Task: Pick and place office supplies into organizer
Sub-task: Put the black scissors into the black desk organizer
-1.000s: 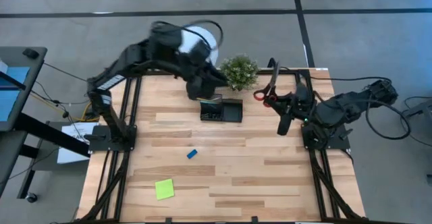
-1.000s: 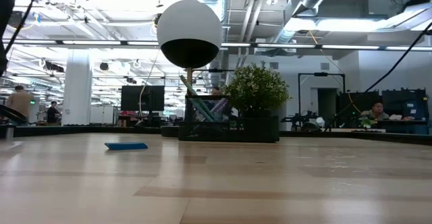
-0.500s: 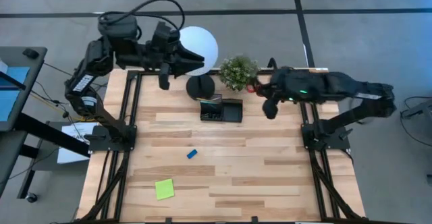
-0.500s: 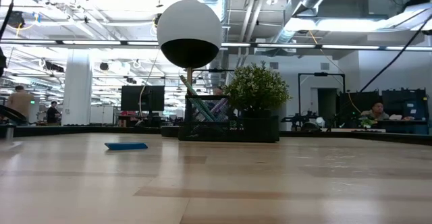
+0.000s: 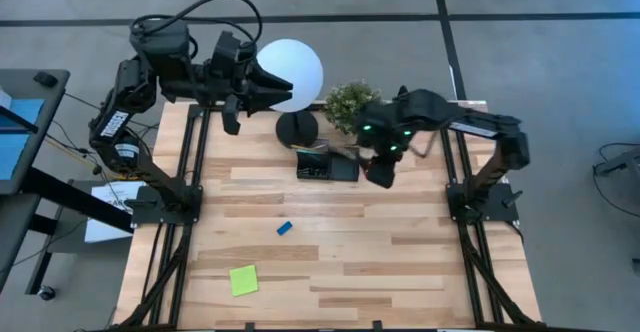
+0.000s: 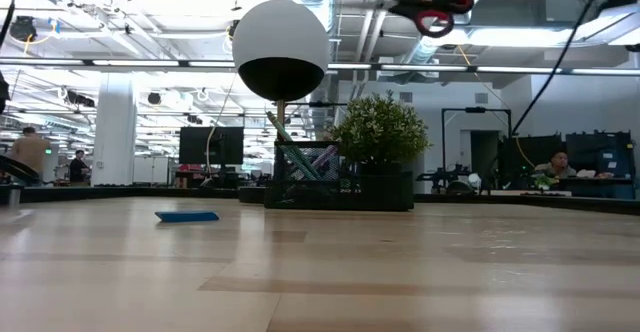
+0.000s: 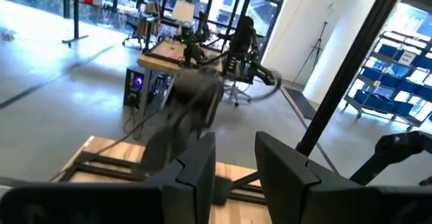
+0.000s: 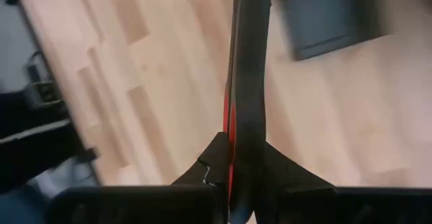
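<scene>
Right pincer [image 8: 233, 163] — scissors [image 8: 231, 126] pinched, blades hidden

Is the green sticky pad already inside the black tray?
No, the green sticky pad lies on the bare wood near the table's front edge, far from the black tray by the plant.

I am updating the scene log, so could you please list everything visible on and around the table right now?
Organizer: one, black, far middle of the table, pens inside.
Scissors: one, red handles, held in the air.
Eraser: one, blue, table centre.
Sticky pad: one, lime green, near left of the table.
Lamp: one, white globe on a black base, far edge.
Plant: one, green, beside the lamp.
Table: one, light wood.
People: several, in the room behind.
Left gripper: raised over the far left corner, empty.
Right gripper: beside the organizer, shut on the scissors.
</scene>
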### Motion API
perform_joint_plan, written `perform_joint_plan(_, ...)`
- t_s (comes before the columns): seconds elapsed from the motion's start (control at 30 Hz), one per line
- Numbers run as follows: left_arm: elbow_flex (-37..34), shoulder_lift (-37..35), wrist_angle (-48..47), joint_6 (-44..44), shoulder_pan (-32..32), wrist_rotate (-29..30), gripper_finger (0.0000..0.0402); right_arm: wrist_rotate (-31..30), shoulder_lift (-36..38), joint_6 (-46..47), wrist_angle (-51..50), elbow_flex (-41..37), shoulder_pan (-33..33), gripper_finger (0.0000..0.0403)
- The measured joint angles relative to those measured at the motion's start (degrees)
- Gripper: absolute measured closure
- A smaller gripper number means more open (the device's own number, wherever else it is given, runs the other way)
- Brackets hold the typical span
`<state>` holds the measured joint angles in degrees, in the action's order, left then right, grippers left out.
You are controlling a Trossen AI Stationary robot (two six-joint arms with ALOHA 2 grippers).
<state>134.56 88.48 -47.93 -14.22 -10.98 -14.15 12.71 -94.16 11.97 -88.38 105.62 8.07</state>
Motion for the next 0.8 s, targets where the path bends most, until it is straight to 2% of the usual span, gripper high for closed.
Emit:
perform_joint_plan(0.17,0.0,-0.8,-0.3,0.7,0.0,0.0,0.0303,10.5,-6.1,-2.6,-1.0,0.0,2.1,0.0379)
perform_joint_plan(0.3,0.0,-1.5,-0.3,1.8,0.0,-0.2,0.0303,12.7,-10.6,-3.4,-1.5,0.0,4.5,0.0379)
perform_joint_plan(0.4,0.0,-2.0,-0.1,2.0,0.0,-0.2,0.0303,20.5,-12.9,-3.4,-1.6,0.2,7.3,0.0379)
perform_joint_plan(0.8,0.0,-4.1,-2.5,4.0,0.1,-1.9,0.0303,34.8,-16.9,3.7,-1.1,0.1,15.2,0.0379)
